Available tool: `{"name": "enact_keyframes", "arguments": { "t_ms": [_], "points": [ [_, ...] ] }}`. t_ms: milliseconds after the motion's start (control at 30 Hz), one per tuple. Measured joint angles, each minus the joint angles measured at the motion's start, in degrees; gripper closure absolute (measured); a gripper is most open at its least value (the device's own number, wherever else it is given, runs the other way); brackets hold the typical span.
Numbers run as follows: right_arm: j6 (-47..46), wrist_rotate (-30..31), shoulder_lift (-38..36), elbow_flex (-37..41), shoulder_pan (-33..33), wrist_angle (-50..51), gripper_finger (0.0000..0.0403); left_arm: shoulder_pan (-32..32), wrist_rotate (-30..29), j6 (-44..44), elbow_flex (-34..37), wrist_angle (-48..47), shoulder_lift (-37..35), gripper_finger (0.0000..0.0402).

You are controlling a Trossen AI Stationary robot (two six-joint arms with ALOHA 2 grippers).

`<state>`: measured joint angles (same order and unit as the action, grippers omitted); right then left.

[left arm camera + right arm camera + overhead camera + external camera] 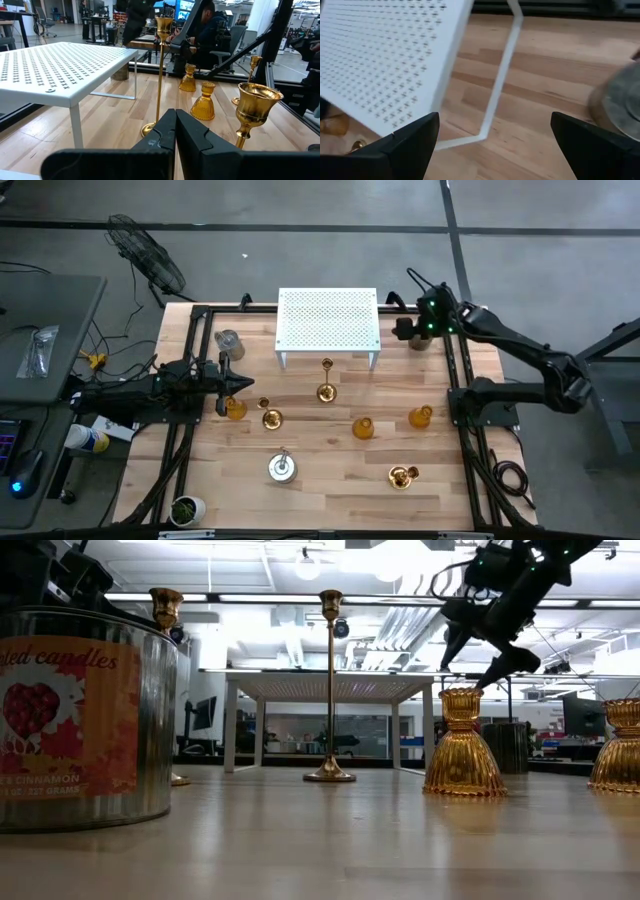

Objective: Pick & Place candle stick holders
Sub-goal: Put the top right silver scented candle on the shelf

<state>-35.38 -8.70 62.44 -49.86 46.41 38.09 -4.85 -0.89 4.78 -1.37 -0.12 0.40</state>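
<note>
Candle stick holders stand upright on their bases on the wooden table: a tall slim gold one (326, 380), amber cups (235, 408) (363, 427) (421, 417) and gold stemmed ones (271, 419) (403, 475). My left gripper (240, 383) is shut and empty, just far of the left amber cup. In its wrist view (175, 131) it points at the tall holder (161, 75) and a gold goblet (255, 107). My right gripper (405, 330) is open and empty (495, 145), above the table by the white stand's right side.
The white perforated stand (328, 320) stands at the table's far middle. A round candle tin (282, 468) stands near the front edge and fills the left of the low view (80, 720). A potted plant (186, 508) is at the front left corner. A grey metal thing (620, 105) shows beside the right gripper.
</note>
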Motion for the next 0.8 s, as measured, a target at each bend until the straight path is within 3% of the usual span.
{"name": "enact_keyframes", "arguments": {
  "t_ms": [300,667,800],
  "points": [
    [4.43,8.26,7.32,-7.06,2.46,10.25,0.0027,0.0,0.0,0.0,0.0,0.0,-0.01,0.0398],
    [6.99,5.48,17.29,-11.53,3.99,12.88,0.0027,0.0,0.02,0.02,0.0,0.0,0.0,0.0398],
    [7.17,7.16,18.92,-11.53,4.56,14.13,0.0027,0.0,0.01,0.01,-0.01,0.0,0.01,0.0398]
  ]
}}
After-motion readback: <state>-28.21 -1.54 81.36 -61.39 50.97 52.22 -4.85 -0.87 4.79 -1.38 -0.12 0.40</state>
